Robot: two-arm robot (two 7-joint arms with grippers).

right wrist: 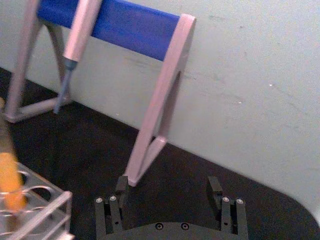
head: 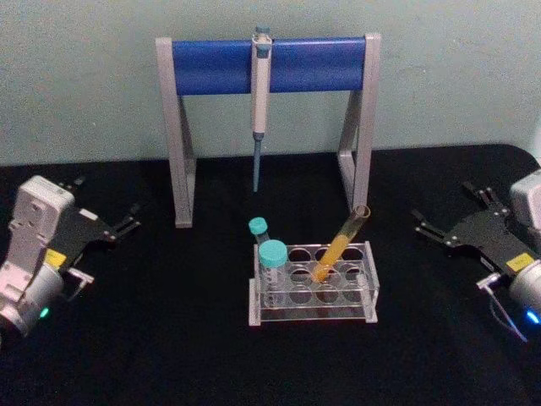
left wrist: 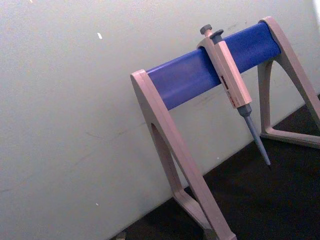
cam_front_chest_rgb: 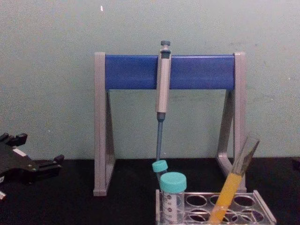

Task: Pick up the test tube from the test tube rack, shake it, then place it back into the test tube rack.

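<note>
The test tube (head: 345,239) is long, clear and capless, with orange-yellow liquid in its lower half. It leans to the right in a hole of the clear test tube rack (head: 313,311) at the table's middle front, and it also shows in the chest view (cam_front_chest_rgb: 234,183). My left gripper (head: 100,203) rests open at the far left, well away from the rack. At the far right my right gripper (head: 448,209) is open too. In the right wrist view its two fingers (right wrist: 122,187) stand apart with nothing between them, and the rack (right wrist: 45,210) lies off to one side.
Two shorter tubes with teal caps (head: 272,258) stand in the rack's left holes. Behind the rack rises a grey-and-blue pipette stand (head: 270,63) with a pipette (head: 259,93) hanging from it. Black tabletop (head: 169,338) runs back to a pale wall.
</note>
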